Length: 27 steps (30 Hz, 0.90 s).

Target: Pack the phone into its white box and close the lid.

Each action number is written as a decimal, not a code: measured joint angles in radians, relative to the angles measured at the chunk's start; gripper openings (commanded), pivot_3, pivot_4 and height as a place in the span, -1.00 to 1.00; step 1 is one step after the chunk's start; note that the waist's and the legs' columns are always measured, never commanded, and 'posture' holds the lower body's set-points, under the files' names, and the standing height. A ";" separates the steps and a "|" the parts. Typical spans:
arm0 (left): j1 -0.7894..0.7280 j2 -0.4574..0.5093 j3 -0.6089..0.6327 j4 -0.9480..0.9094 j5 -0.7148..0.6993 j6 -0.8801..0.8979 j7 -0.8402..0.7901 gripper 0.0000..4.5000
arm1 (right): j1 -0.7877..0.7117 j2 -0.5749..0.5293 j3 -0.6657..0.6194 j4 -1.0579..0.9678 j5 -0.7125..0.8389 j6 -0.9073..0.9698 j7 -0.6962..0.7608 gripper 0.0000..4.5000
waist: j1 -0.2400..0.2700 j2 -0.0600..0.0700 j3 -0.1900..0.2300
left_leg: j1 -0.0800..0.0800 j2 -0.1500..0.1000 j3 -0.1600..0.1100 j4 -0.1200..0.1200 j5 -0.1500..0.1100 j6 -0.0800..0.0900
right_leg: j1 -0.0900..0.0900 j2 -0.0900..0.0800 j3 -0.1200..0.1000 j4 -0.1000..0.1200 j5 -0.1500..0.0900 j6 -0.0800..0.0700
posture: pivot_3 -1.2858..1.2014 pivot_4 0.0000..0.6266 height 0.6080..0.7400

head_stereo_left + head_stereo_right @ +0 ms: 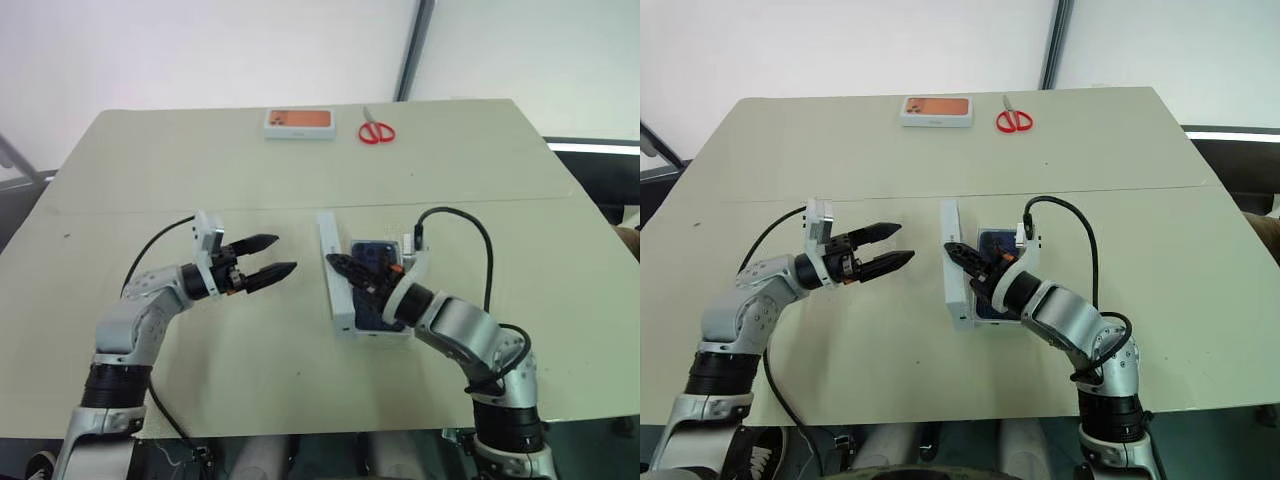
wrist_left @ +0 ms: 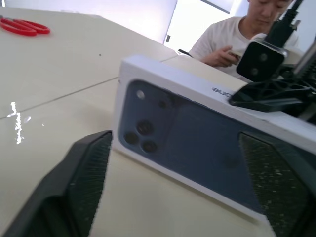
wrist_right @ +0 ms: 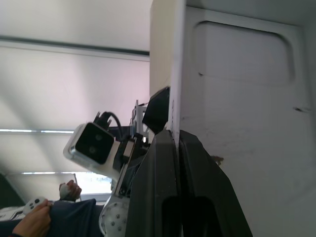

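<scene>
The white box (image 1: 378, 339) lies in the middle of the table with the dark blue phone (image 1: 371, 316) lying inside it. The lid (image 1: 331, 268) stands up on its long edge along the box's left side, its printed phone picture (image 2: 197, 143) facing my left gripper. My right gripper (image 1: 337, 263) reaches over the box and is shut on the lid's upper wall; in the right wrist view the pale inside of the lid (image 3: 242, 108) rises beside its closed fingers (image 3: 173, 163). My left gripper (image 1: 272, 256) hovers open just left of the lid, not touching it.
A small white box with an orange top (image 1: 299, 122) and red scissors (image 1: 376, 131) lie at the table's far edge. A person (image 2: 232, 39) sits beyond the table to my right. A seam runs across the tabletop (image 1: 150, 210).
</scene>
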 measured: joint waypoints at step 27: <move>-0.061 -0.270 -0.182 0.129 0.119 -0.123 0.056 -1.00 | 0.062 -0.238 -0.068 -0.067 -0.270 -0.057 0.235 0.96 | 0.009 -0.001 0.000 | 0.000 -0.001 -0.001 0.001 0.000 0.001 | 0.003 0.000 -0.002 -0.003 0.000 0.000 | 0.03 -0.52 1.00</move>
